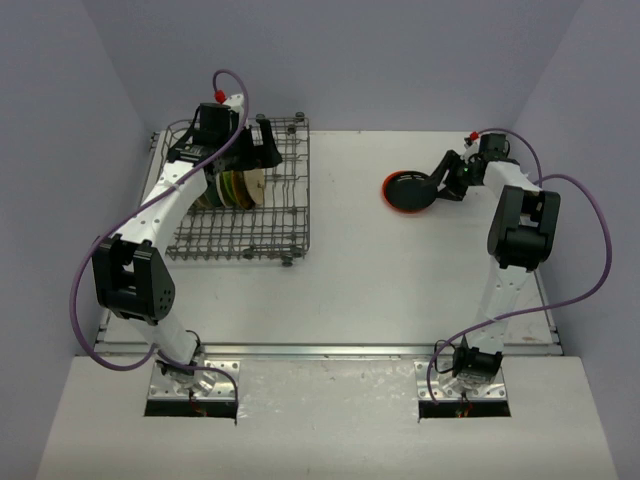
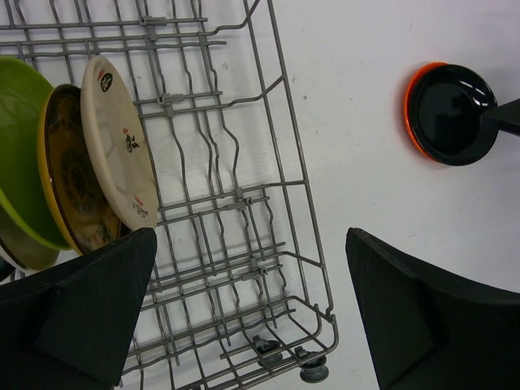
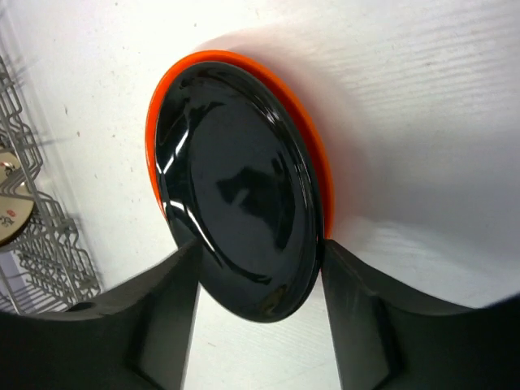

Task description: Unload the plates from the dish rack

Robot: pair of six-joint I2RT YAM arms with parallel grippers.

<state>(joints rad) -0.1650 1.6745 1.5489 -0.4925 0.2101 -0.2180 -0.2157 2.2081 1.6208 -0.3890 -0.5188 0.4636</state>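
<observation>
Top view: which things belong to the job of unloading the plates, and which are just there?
Job:
- dish rack
- racked plates
- black plate, on the orange plate
- left gripper, open over the rack
- right gripper, on the black plate

Just there:
- table
- purple cables

Only a rim of the orange plate shows behind the black plate. The green plate runs off the left wrist view's edge. Whether the right pincer clamps the black plate is unclear.
</observation>
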